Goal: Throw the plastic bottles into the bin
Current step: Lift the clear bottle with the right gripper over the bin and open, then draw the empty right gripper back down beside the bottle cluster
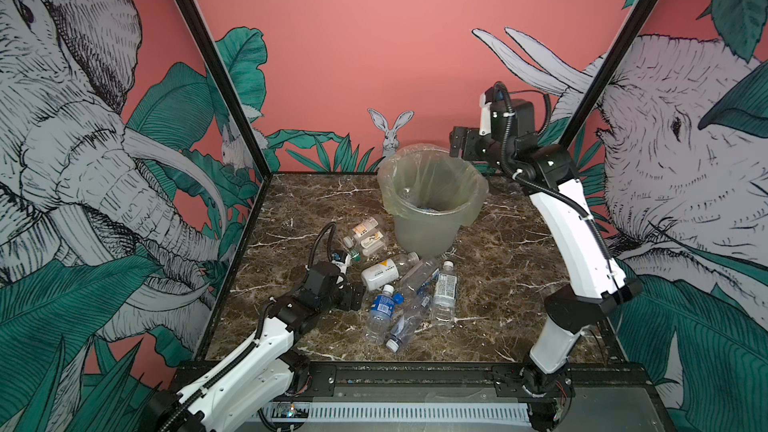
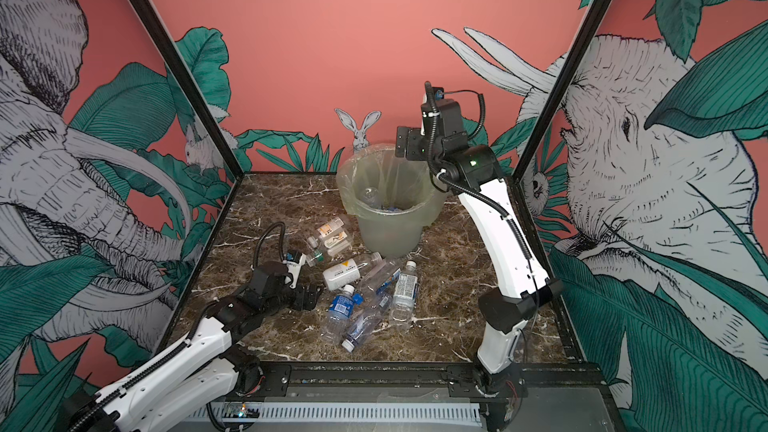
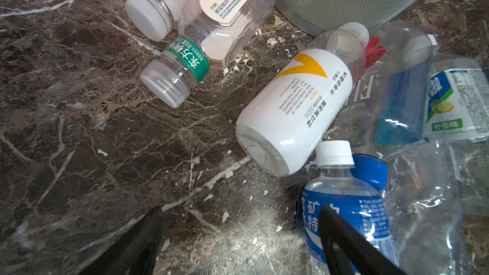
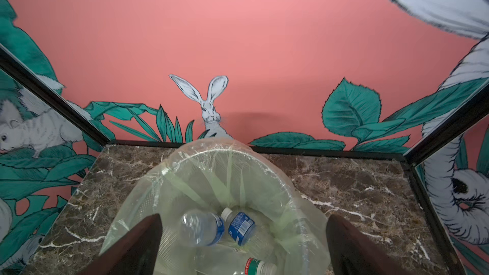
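The right gripper (image 4: pixel 244 216) hangs over the mouth of the bin (image 4: pixel 211 152), its jaws spread wide with nothing between them. Below, inside the clear liner (image 4: pixel 312 223), lie two blue-labelled bottles (image 4: pixel 239 227) and a green-banded bottle (image 4: pixel 254 267) with a white cap. The left gripper (image 3: pixel 241 208) is low over the marble table (image 3: pixel 79 141), its jaws likewise released, with bare stone between them. One finger (image 3: pixel 344 239) crosses in front of a white-capped blue bottle (image 3: pixel 344 199); whether it touches cannot be told. Just beyond lies a white bottle with a yellow wedge (image 3: pixel 299 112), on its side. In a top view the other plastic bottles (image 1: pixel 444 290) lie scattered on the table between the left gripper and the foot of the bin, which stands upright near the back wall.
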Robot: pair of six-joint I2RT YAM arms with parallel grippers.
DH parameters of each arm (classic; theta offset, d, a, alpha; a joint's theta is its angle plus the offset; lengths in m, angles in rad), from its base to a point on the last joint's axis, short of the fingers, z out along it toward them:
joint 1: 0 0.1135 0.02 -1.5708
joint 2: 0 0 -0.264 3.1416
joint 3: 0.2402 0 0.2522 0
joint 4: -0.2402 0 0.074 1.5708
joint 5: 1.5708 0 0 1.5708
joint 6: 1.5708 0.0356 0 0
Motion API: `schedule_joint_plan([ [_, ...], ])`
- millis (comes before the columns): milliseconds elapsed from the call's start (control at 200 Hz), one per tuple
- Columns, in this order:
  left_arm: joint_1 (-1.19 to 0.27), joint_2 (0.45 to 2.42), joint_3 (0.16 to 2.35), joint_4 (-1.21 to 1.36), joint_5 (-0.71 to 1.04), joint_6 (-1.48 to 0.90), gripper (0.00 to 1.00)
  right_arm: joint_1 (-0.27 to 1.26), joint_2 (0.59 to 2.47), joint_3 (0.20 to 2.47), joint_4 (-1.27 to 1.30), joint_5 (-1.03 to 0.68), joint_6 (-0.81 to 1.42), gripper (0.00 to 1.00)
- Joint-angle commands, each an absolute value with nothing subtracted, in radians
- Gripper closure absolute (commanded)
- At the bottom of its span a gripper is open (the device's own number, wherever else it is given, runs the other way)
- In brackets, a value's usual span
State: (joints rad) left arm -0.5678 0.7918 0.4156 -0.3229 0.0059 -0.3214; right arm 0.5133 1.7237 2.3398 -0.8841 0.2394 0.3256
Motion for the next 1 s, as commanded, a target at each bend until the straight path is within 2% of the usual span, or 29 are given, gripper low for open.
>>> schedule_joint_plan([
  [0,-0.565,0.777,0.397,-0.316,0.006,-0.322,0.07,0.514,1.592,2.266,-0.852,0.256,0.298,0.01],
  [440,-0.566,0.733,0.406,-0.339,0.030,-0.311,0.07,0.494,1.194,1.536,-0.634,0.211,0.324,0.01],
  [995,-0.581,0.679,0.412,-0.398,0.040,-0.347,0.08,0.485,0.963,0.966,-0.600,0.182,0.409,0.01],
])
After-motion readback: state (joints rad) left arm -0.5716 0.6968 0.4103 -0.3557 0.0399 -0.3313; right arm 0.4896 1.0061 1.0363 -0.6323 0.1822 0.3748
